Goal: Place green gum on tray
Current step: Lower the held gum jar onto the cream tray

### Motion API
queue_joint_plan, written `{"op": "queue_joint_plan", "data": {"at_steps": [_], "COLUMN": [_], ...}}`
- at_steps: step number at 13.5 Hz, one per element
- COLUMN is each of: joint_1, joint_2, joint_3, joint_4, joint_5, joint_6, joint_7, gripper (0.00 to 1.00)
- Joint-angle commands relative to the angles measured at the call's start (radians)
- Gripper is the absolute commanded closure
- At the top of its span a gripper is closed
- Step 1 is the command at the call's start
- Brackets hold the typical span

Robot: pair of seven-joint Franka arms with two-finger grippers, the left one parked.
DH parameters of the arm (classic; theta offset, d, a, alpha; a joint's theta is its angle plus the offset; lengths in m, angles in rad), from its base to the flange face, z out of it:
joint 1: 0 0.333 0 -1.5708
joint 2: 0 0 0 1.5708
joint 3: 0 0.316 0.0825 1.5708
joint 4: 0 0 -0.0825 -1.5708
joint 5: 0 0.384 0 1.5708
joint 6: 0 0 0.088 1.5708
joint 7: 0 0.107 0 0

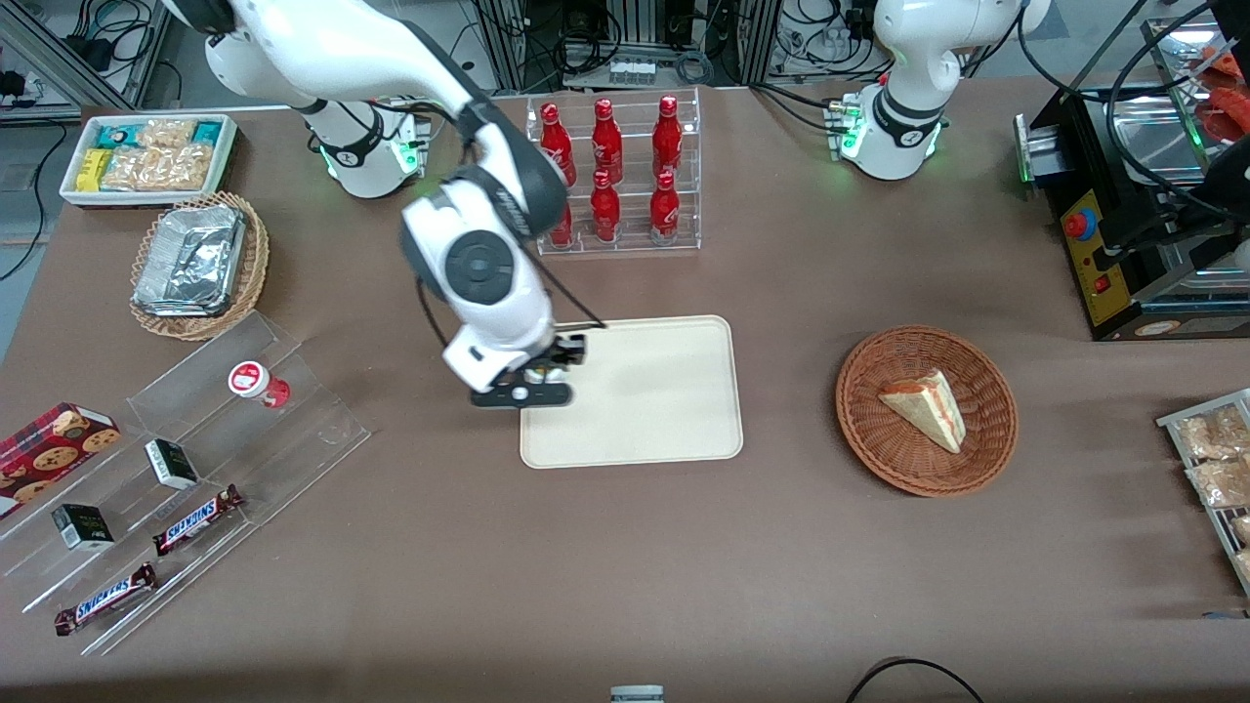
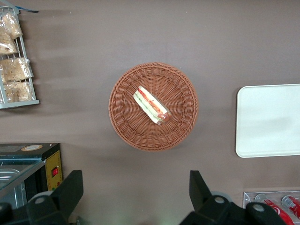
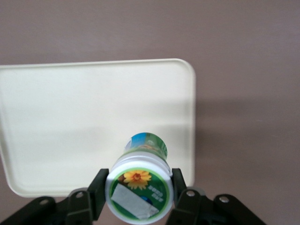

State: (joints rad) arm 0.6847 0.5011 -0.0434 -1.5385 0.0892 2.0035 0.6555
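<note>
In the right wrist view my gripper [image 3: 139,186] is shut on the green gum [image 3: 139,183], a small white bottle with a green lid label bearing an orange flower. It hangs above the cream tray [image 3: 70,117], near one of its edges. In the front view the gripper [image 1: 540,375] is over the tray's [image 1: 654,391] end that lies toward the working arm, and the bottle is mostly hidden by the wrist. The tray also shows in the left wrist view [image 2: 272,122].
A clear stepped stand [image 1: 186,469] holds a red-and-white bottle [image 1: 256,383], small boxes and Snickers bars. A rack of red bottles [image 1: 615,176] stands farther from the camera than the tray. A wicker basket with a sandwich [image 1: 926,410] lies toward the parked arm's end.
</note>
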Motion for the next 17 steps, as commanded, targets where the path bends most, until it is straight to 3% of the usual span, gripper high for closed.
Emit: {"op": "queue_joint_plan", "data": {"at_steps": [1,10,17], "joint_1": [0.045,0.084,0.085], "joint_2": [0.106,0.217,0.257], "joint_3": [-0.012,-0.012,-0.012], "joint_4": [0.099,0.135,0.130], "joint_5": [0.012,0.017,0.058], "joint_6": [0.059,0.127,0.188], "joint_7": [0.097,0.164,0.164], "gripper": [1.00,1.00,1.00]}}
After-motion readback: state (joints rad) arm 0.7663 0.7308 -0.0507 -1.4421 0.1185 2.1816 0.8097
